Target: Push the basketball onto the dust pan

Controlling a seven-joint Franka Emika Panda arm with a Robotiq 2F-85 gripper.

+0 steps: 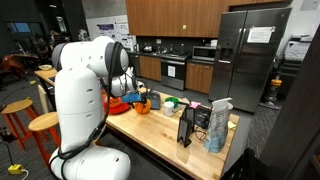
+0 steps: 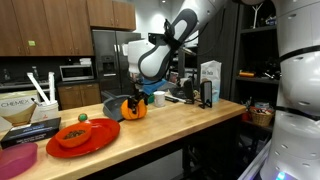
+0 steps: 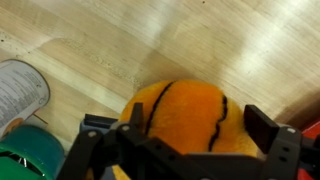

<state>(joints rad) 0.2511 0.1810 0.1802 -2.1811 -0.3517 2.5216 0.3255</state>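
At the near end of the surface [image 2: 190, 122] sits a pink bowl [image 2: 14, 161]. Just past it lies the red plate [image 2: 100, 141], with an orange bowl on it. About midway along the surface the ball [image 2: 135, 109] rests on the wood, apart from the plate. The gripper [image 2: 135, 98] hangs right over the ball. In the wrist view the jaws are released and spread, one on either side of the ball [image 3: 185, 115], not clenched on it. A paper bag and a cup [image 2: 208, 82] stand toward the far end.
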